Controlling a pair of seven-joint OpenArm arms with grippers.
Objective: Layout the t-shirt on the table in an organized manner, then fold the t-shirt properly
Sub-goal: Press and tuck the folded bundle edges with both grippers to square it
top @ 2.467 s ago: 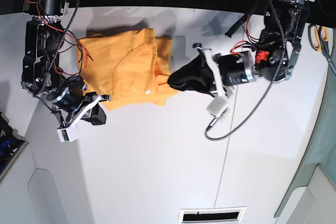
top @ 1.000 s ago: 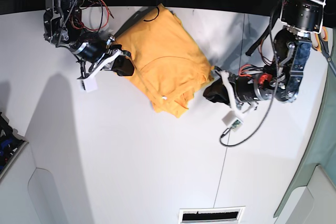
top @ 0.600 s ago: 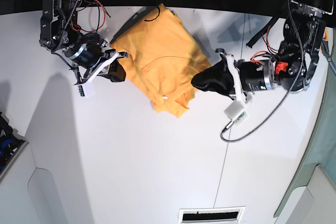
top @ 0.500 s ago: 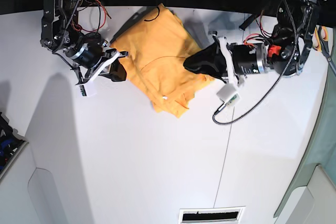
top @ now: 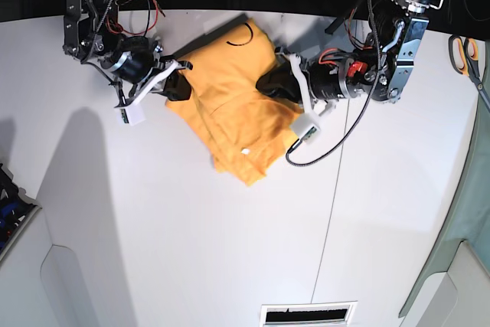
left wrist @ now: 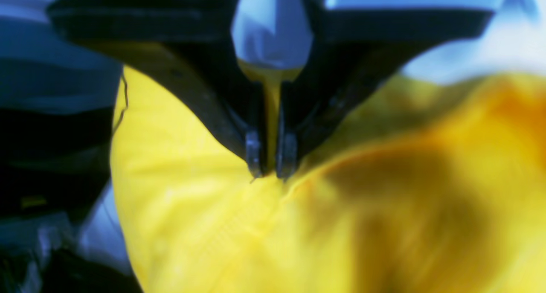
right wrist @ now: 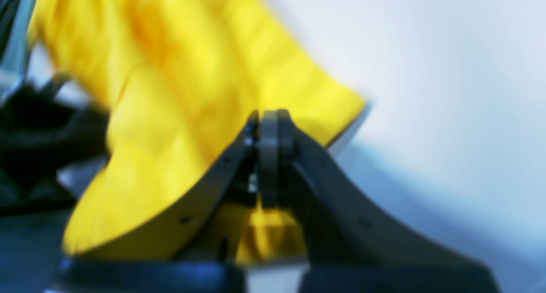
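Observation:
The orange-yellow t-shirt lies bunched in folds at the far middle of the white table, its dark neckline trim near the far edge and a small white tag on top. My left gripper reaches in from the right and is shut on a ridge of the t-shirt, which shows between its fingertips in the left wrist view. My right gripper sits at the shirt's left edge. In the right wrist view its fingers are pressed together with the t-shirt behind and under them.
Scissors with orange handles lie at the table's right edge. A thin dark seam runs down the table. A slotted vent sits at the near edge, dark items at the far left, a grey-green cloth at the right.
My left gripper moved left and down onto the shirt's right side and closed on it. The right gripper shifted across at about the same height. The shirt's lower corner swung left.

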